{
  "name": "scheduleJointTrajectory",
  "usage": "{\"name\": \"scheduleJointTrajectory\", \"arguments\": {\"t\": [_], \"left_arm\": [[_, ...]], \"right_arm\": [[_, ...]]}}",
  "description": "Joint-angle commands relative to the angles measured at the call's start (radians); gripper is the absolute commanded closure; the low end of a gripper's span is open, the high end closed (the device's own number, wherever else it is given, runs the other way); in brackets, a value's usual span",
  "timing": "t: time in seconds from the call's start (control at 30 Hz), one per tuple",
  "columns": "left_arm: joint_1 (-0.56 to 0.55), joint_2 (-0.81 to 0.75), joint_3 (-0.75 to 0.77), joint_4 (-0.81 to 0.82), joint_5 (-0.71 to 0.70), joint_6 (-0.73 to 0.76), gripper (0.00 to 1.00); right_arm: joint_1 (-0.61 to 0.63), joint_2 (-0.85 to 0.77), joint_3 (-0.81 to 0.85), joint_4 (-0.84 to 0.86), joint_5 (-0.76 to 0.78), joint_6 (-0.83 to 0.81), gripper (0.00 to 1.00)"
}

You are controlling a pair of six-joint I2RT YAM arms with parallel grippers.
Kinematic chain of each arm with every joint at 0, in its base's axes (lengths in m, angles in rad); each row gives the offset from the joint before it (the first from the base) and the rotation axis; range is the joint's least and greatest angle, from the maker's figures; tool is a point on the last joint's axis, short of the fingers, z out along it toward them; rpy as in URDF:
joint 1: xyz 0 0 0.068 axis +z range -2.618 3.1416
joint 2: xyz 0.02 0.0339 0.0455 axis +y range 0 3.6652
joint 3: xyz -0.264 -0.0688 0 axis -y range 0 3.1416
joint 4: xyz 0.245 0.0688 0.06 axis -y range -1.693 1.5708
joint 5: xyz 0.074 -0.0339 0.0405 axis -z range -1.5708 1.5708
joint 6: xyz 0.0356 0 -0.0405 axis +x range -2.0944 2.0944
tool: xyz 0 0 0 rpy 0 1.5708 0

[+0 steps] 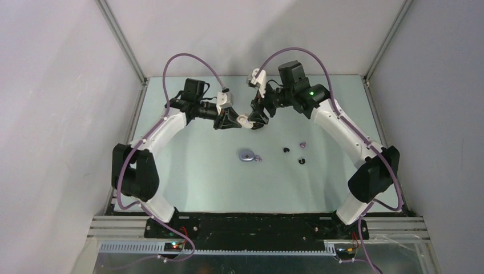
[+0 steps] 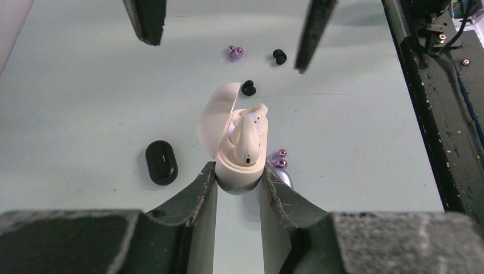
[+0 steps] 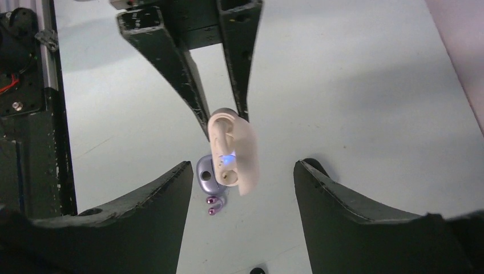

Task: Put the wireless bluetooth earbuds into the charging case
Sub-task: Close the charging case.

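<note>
The left hand is clamped on the lower end of a white case, held up off the desk with its lid swung open. A white earbud sits in it, stalk outward; from here I can't quite tell if it is fully home. At the case's eight o'clock a black case lies flat; toward twelve o'clock lie loose black buds and lavender buds. The right hand faces the case with fingers spread wide, holding nothing. My worry: the grip is narrow, so an off-centre push could twist the case or flick the smooth, glossy bud out.
</note>
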Motion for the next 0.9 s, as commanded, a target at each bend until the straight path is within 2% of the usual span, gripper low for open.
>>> {"name": "scheduleJointTrajectory", "arguments": {"t": [0.0,0.57,0.73,0.87], "left_arm": [[0.006,-0.048,0.009,-0.008,0.040,0.011,1.00],[0.006,-0.038,0.032,-0.049,0.033,0.043,1.00],[0.012,-0.033,0.034,-0.044,0.039,0.015,1.00],[0.017,-0.031,0.031,-0.036,0.049,0.009,1.00]], "right_arm": [[-0.019,-0.012,0.037,0.044,-0.006,0.051,0.31],[0.001,0.063,0.055,0.050,0.070,0.021,0.34],[-0.019,0.024,0.021,-0.003,-0.022,-0.044,0.32],[-0.019,-0.011,-0.038,-0.033,-0.025,-0.114,0.30]]}}
